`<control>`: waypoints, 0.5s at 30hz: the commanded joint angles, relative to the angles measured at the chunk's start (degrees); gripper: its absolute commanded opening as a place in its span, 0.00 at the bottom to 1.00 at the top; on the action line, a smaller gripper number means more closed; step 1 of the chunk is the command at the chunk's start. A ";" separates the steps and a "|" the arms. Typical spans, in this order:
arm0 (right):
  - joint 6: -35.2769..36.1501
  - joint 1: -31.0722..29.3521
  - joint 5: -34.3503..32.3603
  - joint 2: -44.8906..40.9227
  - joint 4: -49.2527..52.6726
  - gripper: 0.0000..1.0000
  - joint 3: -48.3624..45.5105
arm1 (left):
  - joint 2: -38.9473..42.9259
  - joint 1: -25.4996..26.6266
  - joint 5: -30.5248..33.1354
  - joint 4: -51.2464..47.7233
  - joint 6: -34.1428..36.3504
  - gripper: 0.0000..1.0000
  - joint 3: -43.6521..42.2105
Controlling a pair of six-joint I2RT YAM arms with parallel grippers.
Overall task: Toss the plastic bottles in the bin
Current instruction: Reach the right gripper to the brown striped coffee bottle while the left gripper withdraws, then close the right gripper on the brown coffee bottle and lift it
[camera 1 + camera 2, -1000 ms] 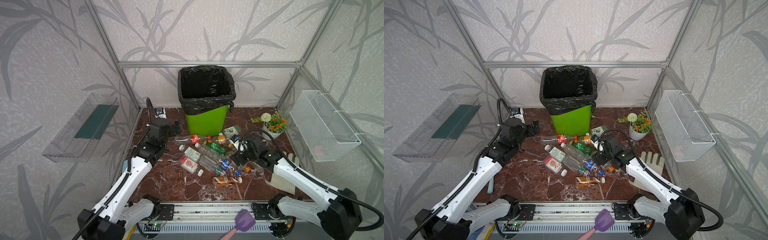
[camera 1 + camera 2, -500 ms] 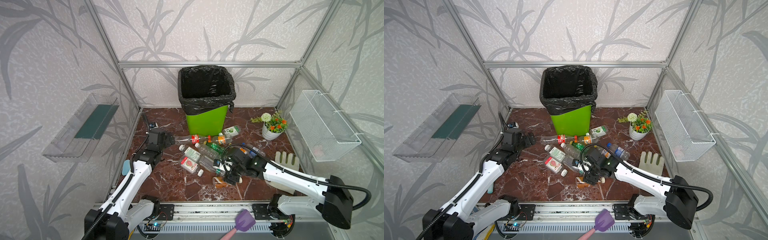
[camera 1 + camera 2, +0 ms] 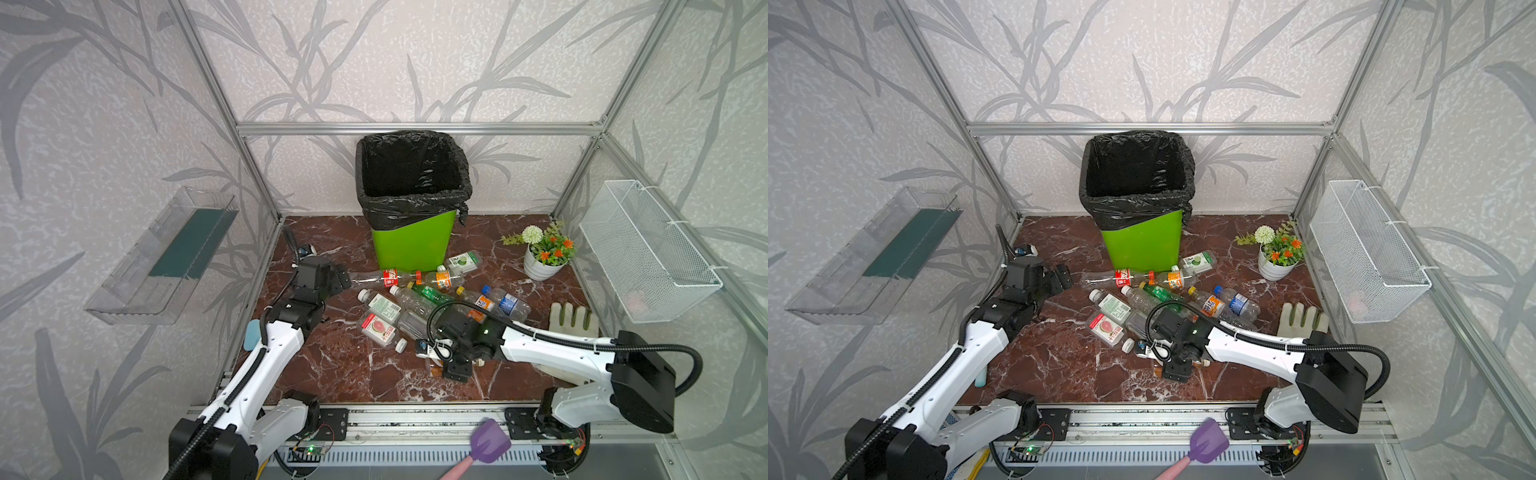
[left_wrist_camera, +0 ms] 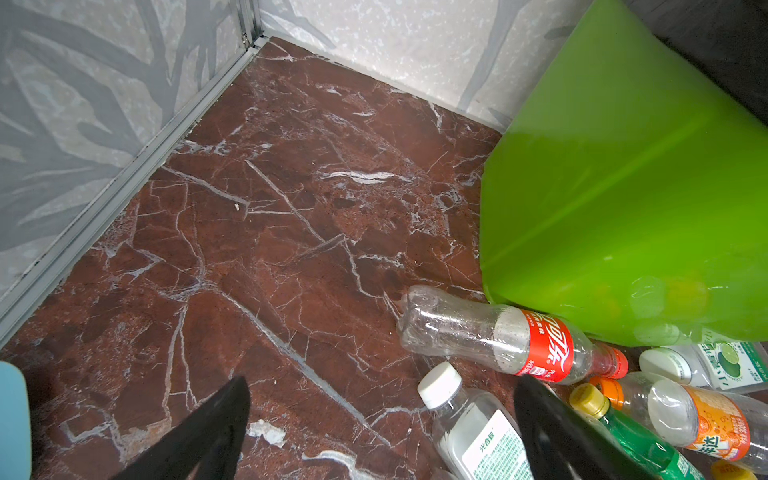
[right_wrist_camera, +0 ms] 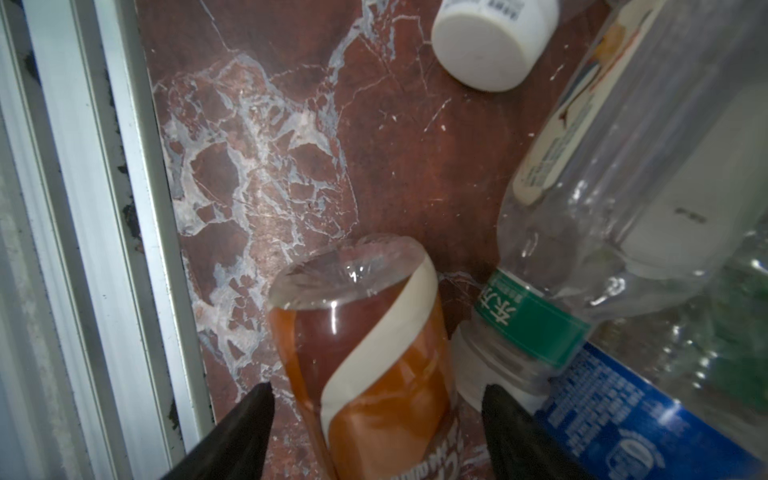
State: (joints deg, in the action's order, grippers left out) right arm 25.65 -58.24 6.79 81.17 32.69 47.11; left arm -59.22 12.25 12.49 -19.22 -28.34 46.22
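Observation:
The lime-green bin (image 3: 409,241) (image 3: 1142,241) with its black bag stands at the back middle. Several plastic bottles lie on the marble floor in front of it. My left gripper (image 3: 338,279) (image 4: 384,386) is open at the left of the pile, just short of a red-labelled cola bottle (image 3: 384,276) (image 4: 498,340) and a white-capped bottle (image 4: 469,432). My right gripper (image 3: 455,370) (image 5: 379,390) points down near the front edge. It is open, its jaws straddling an orange-labelled bottle (image 5: 361,353) with a gap on each side.
A flower pot (image 3: 540,266) and a pale glove (image 3: 571,320) lie at the right. A white wire basket (image 3: 648,253) hangs on the right wall, a clear tray (image 3: 166,253) on the left. The metal front rail (image 5: 124,208) runs close beside the orange bottle.
My right gripper swung from the pile's right side to its front and came down over the orange bottle, its jaws narrowing. My left gripper dropped lower beside the pile.

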 commanded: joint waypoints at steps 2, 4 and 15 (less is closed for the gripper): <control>0.46 -2.88 -0.87 2.53 3.14 0.76 2.34 | 1.13 -0.33 0.86 -0.70 -1.10 0.99 -0.64; 0.45 -3.27 -1.27 3.63 3.73 0.74 2.87 | 1.04 -0.38 0.85 -0.61 -1.13 0.99 -0.69; 1.39 -5.12 -3.29 8.85 5.96 0.63 4.43 | 1.40 -0.37 1.21 -1.14 -1.18 0.99 -1.35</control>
State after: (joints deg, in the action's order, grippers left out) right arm 26.55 -62.63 4.38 88.68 35.38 50.17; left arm -59.20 12.21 12.53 -19.35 -28.73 45.58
